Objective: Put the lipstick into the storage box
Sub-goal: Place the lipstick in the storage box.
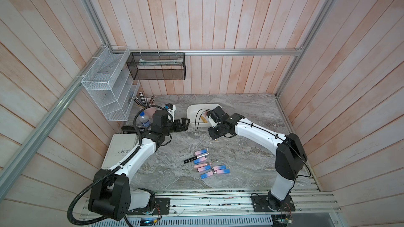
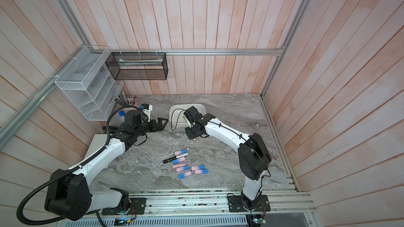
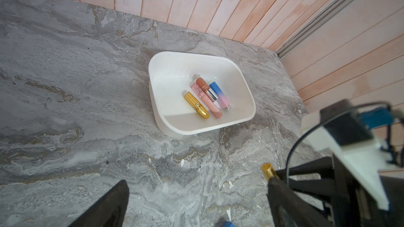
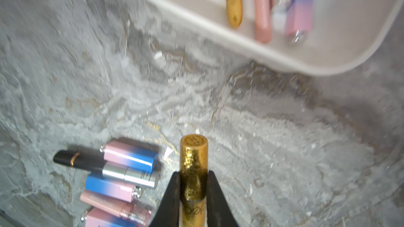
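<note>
Gold lipstick (image 4: pixel 194 153), pinched in right end effector (image 4: pixel 194 173), barely shows from above.

Table (image 1: pixel 251 114) layout: the box (image 1: pixel 192 110) sits far of centre, four boxed lipsticks (image 3: pixel 204 99) lying side by side in it, and the loose lipsticks (image 1: pixel 207 163) cluster on the table nearer. Between the two, just near of the box, the right gripper (image 4: pixel 193 174) pinches the held lipstick (image 4: pixel 194 156); the left gripper (image 1: pixel 185 124) stands just left of the box. At far left stand a pencil cup (image 1: pixel 149 111) and bottle (image 1: pixel 144 120), a book (image 1: pixel 120 149) lies near of them, a rack (image 1: pixel 109 88) hangs on the left wall and a basket (image 1: pixel 157 65) on the far wall.
</note>
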Controlling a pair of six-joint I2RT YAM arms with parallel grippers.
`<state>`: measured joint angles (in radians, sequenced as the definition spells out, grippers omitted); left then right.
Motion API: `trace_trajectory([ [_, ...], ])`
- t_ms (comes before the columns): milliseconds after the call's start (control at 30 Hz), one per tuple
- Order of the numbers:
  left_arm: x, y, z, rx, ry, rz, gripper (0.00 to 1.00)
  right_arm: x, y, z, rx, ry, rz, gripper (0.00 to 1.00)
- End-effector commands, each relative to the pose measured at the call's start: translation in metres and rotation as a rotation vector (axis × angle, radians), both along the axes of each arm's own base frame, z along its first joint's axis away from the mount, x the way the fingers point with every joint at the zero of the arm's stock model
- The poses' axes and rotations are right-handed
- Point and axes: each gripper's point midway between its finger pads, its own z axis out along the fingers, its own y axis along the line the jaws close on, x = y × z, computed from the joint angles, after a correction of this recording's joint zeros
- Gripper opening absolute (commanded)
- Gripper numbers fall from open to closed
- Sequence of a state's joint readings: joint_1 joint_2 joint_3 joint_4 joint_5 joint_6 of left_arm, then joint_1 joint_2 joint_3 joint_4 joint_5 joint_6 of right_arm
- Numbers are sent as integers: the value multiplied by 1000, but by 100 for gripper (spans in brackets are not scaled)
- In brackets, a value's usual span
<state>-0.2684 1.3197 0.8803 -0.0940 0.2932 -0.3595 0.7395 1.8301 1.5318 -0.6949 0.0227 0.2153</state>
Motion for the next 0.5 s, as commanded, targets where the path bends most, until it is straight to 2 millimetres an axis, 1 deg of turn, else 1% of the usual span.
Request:
trace_trajectory([
  [0,5,6,12,14,-52,20,100,30,0,3,-55,-50,23,16],
  [133,14,5,16,19,-68,19,100,78,7,14,-68,-127,24,16],
  [200,19,5,20,24,-76,16,100,100,10,13,-60,-132,21,16],
  [333,30,5,24,31,-95,13,100,133,15,-7,-65,-132,20,16],
  [433,38,6,21,33,-87,11,100,149,19,-20,-45,-113,13,16],
  [467,40,6,20,31,-85,9,100,153,21,-21,-33,-111,14,16],
])
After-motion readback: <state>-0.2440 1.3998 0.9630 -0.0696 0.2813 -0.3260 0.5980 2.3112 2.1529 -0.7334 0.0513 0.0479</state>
